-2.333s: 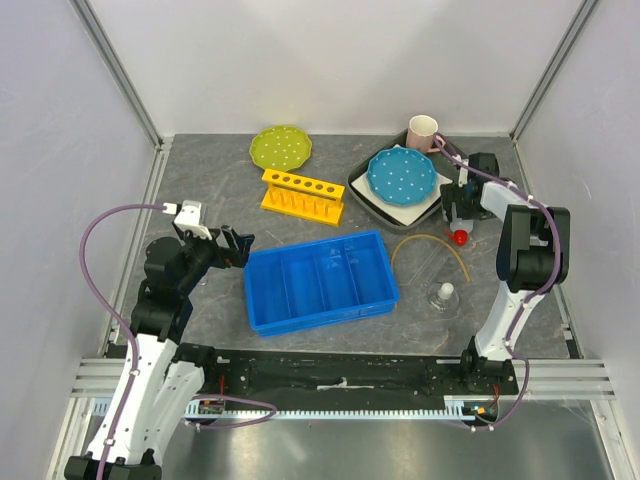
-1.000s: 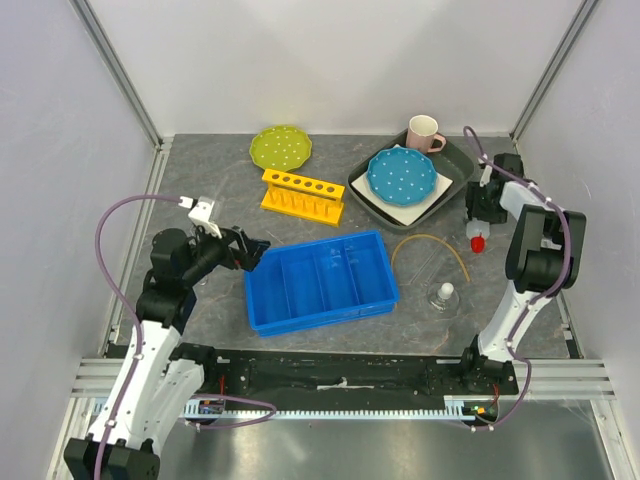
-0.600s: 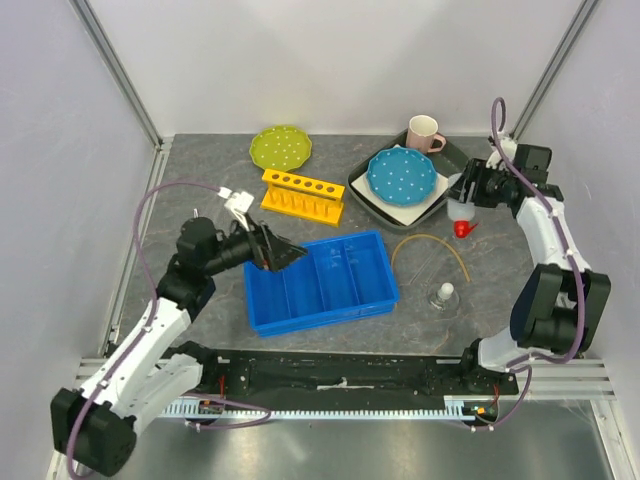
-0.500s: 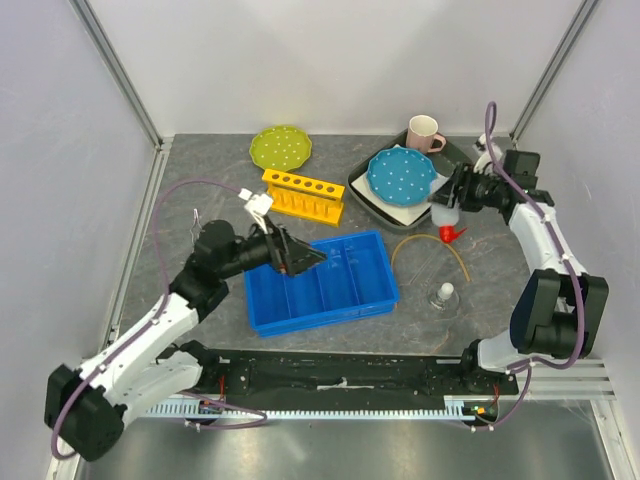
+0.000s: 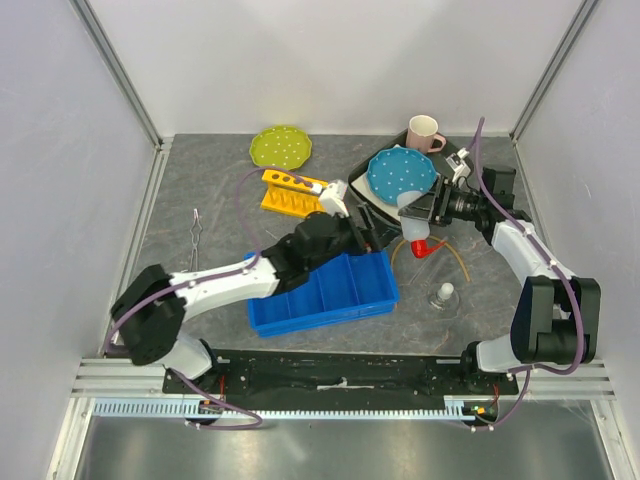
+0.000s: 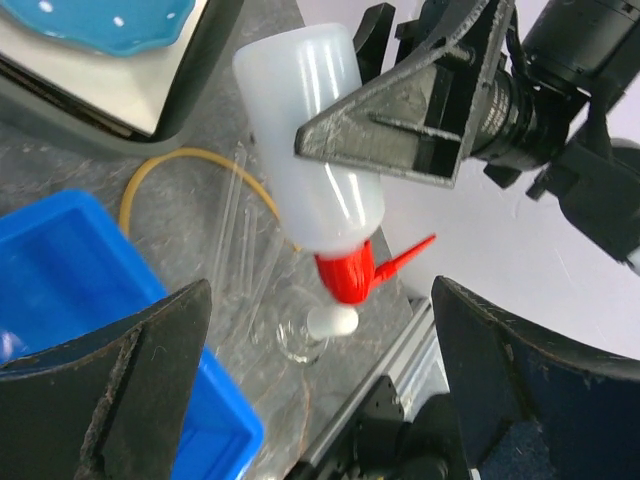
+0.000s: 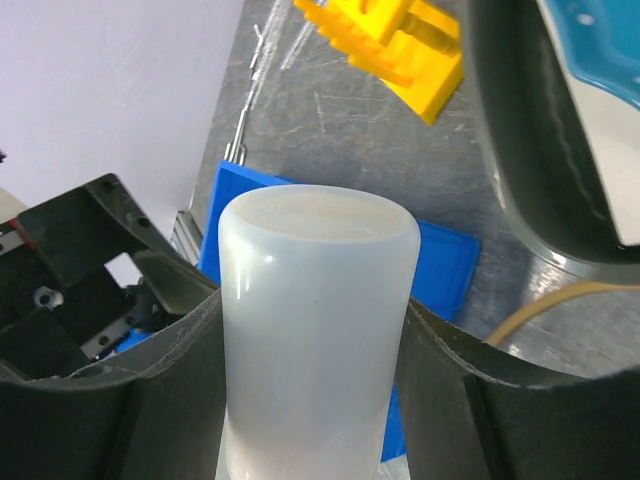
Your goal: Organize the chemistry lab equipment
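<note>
My right gripper (image 5: pixel 424 212) is shut on the white squeeze bottle (image 5: pixel 413 222) and holds it in the air, red nozzle (image 5: pixel 423 248) down, beside the blue bin's right end. The bottle fills the right wrist view (image 7: pixel 315 340) and shows in the left wrist view (image 6: pixel 310 170). My left gripper (image 5: pixel 370 234) is open and empty, reaching across the bin close to the bottle. The clear flask with white stopper (image 5: pixel 443 296) stands on the table in front of the bottle (image 6: pixel 318 325), to its right. The tan tubing loop (image 5: pixel 432 243) lies by it. The thin metal tongs (image 5: pixel 196 233) lie at the far left.
The blue divided bin (image 5: pixel 320 290) sits at centre. A yellow test tube rack (image 5: pixel 296 193) and a green dotted plate (image 5: pixel 279 147) are behind it. A dark tray (image 5: pixel 362 190) holds a blue dotted plate (image 5: pixel 401 174); a pink mug (image 5: pixel 424 131) stands at its back.
My right gripper has lifted the bottle and carried it left toward the bin. My left arm has swung from the left side across the bin toward the bottle.
</note>
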You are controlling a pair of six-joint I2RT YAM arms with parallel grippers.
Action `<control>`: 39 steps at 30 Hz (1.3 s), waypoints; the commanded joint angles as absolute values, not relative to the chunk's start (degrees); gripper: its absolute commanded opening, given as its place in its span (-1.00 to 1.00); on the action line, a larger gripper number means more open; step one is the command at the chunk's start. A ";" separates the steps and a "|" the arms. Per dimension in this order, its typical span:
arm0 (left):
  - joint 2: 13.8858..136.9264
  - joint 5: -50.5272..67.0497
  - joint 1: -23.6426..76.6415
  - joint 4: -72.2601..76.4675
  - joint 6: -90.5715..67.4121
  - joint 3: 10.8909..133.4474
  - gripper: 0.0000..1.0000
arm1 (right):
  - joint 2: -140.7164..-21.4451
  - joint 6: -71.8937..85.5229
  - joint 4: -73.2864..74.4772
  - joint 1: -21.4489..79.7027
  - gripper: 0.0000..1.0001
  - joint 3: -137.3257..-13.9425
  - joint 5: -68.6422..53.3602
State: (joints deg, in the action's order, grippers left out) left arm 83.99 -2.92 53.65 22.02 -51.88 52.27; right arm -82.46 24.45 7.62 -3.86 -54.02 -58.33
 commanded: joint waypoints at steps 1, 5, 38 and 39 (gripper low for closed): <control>90.78 -12.65 55.89 24.71 -53.35 59.93 0.95 | -81.30 27.25 2.20 -2.11 -0.06 -53.96 -62.31; 95.71 -18.08 58.17 21.19 -51.42 66.08 0.93 | -81.12 27.51 1.76 -1.15 -0.04 -53.79 -62.75; 87.64 -19.16 59.94 14.77 -46.41 58.02 -0.53 | -80.34 10.66 12.56 -0.69 0.96 -58.27 -69.61; 85.97 -19.25 59.94 14.42 -46.23 55.75 -0.53 | -79.03 9.68 13.09 -1.66 0.96 -58.36 -69.52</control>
State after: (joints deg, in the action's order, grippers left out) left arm 94.28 -17.78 60.10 13.21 -49.25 60.73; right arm -82.65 18.15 9.78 0.36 -55.46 -65.32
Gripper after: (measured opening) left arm 0.636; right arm 0.980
